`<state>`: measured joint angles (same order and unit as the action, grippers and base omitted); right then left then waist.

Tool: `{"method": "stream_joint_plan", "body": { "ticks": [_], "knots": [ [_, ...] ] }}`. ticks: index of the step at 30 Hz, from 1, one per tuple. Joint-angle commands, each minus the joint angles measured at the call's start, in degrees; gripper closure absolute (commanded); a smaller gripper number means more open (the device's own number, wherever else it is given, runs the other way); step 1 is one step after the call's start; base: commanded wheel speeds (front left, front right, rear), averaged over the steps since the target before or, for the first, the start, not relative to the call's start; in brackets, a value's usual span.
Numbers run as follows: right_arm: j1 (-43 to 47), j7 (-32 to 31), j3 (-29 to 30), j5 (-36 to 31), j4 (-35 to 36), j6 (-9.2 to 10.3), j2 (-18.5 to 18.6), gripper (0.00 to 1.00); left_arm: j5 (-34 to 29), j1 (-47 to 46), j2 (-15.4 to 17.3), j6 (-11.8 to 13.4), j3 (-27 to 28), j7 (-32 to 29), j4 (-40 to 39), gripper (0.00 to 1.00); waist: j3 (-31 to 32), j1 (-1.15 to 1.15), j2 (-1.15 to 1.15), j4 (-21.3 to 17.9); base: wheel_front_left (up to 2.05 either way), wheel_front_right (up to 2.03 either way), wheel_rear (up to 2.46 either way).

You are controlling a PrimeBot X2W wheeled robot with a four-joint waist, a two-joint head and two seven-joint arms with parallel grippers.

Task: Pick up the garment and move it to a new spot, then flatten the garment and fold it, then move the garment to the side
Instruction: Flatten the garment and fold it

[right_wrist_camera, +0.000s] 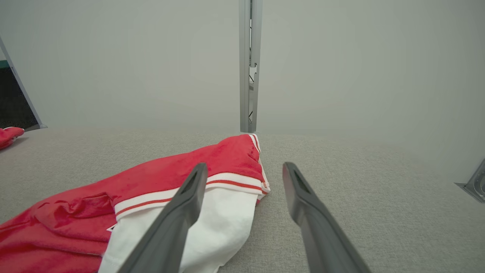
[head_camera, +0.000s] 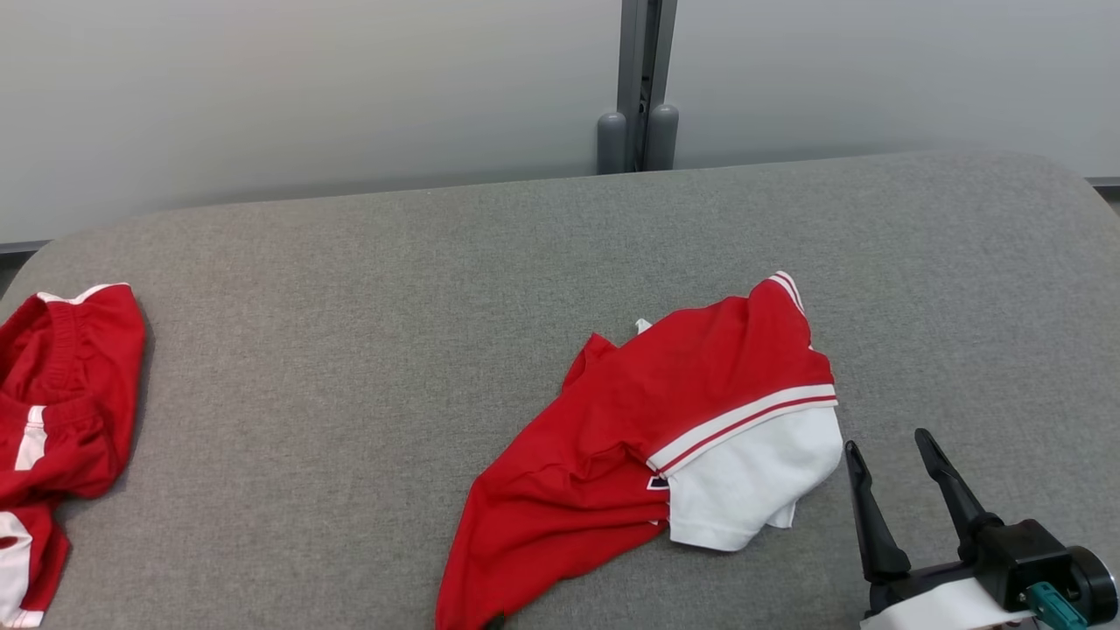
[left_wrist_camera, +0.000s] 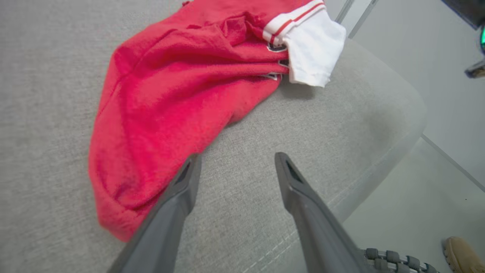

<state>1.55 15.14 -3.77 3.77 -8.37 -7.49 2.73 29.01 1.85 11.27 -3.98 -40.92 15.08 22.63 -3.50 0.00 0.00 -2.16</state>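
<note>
Garment (head_camera: 612, 437) lies crumpled just left of the spread right fingers (head_camera: 866, 516).

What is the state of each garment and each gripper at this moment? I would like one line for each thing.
garment: crumpled on the grey table, not yet flattened or folded.
second red garment: bunched up at the table's left end.
left gripper: open, holding nothing, at the garment's red edge.
right gripper: open, holding nothing, beside the garment's white part.
</note>
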Motion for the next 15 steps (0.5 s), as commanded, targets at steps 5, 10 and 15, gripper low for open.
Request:
{"method": "stream_joint_plan", "body": {
  "ticks": [5, 10, 15],
  "knots": [
    [0.9, 0.0, 0.8, -0.2, 0.4, -0.01, 0.3, 0.0, -1.2, 2.3, -0.3, 0.7, 5.2, 0.1, -6.5, 0.0, 1.1, 0.0, 0.0, -0.2, 0.0, 0.0, 0.0],
    [1.8, 0.0, 1.6, -0.7, 1.8, -0.01, 0.3, 0.0, -1.2, 5.2, 0.6, 3.3, 11.4, 0.1, -14.5, 0.0, 3.0, 0.0, 0.0, -0.1, 0.0, 0.0, 0.0],
    [2.8, 0.0, 2.8, -2.0, 4.4, -0.01, 0.3, 0.0, -3.2, 8.5, 1.5, 8.0, 19.4, 0.1, -21.4, 0.0, 4.8, 0.0, 0.0, 0.4, 0.0, 0.0, 0.0]
  ]
}}
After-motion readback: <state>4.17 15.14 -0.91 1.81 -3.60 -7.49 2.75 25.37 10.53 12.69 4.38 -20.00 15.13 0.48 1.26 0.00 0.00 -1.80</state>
